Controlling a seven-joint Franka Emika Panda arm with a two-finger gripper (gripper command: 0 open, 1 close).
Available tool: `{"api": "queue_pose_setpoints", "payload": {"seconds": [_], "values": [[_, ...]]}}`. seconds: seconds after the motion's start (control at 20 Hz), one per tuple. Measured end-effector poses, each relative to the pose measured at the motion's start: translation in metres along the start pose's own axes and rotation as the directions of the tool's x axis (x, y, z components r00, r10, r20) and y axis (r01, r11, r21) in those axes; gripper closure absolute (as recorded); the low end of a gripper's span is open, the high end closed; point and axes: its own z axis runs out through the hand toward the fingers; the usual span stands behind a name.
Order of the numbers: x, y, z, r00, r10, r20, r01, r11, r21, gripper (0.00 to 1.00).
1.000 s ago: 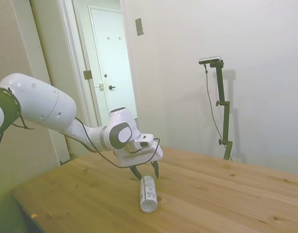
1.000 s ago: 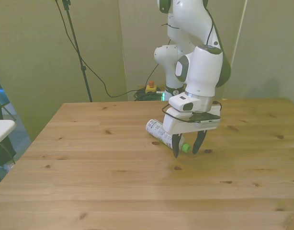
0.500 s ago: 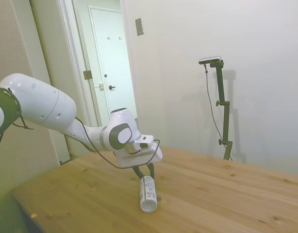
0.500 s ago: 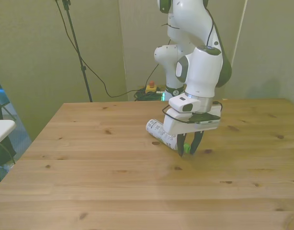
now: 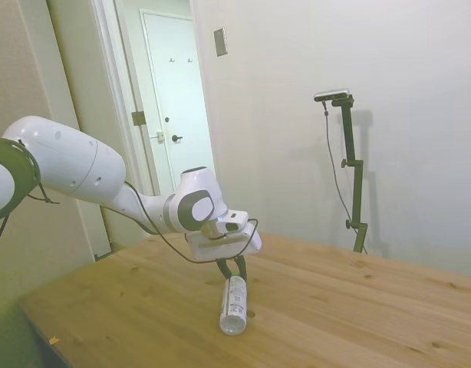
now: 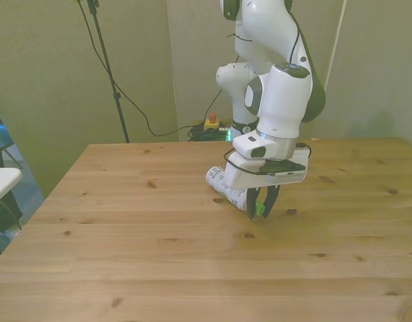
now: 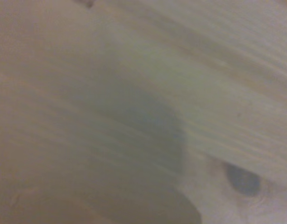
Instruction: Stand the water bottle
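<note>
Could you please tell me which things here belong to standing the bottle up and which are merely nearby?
Part of the job:
- water bottle, lying on its side
- gripper, shut on the bottle's green cap end
- wooden table, where it lies

Just nearby:
- white door
- grey wall plate

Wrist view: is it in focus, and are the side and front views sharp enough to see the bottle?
Wrist view: blurred, only soft wood grain and a dark knot. Side view: sharp, the water bottle shows its label. Front view: clear, the green cap sits at the gripper.
</note>
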Motion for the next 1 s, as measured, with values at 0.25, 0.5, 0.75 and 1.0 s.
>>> {"api": "queue_pose_setpoints", "payload": {"seconds": [0.25,0.5,0.75,1.0], "values": [[0.012,-0.026,-0.033,0.975,0.211,-0.073,-0.206,0.976,0.070,1.00],[0.019,-0.041,-0.070,0.909,0.359,-0.212,-0.329,0.930,0.164,1.00],[0.018,-0.037,-0.110,0.807,0.445,-0.390,-0.362,0.893,0.269,1.00],[0.011,-0.048,-0.121,0.762,0.472,-0.443,-0.358,0.877,0.320,1.00]]}}
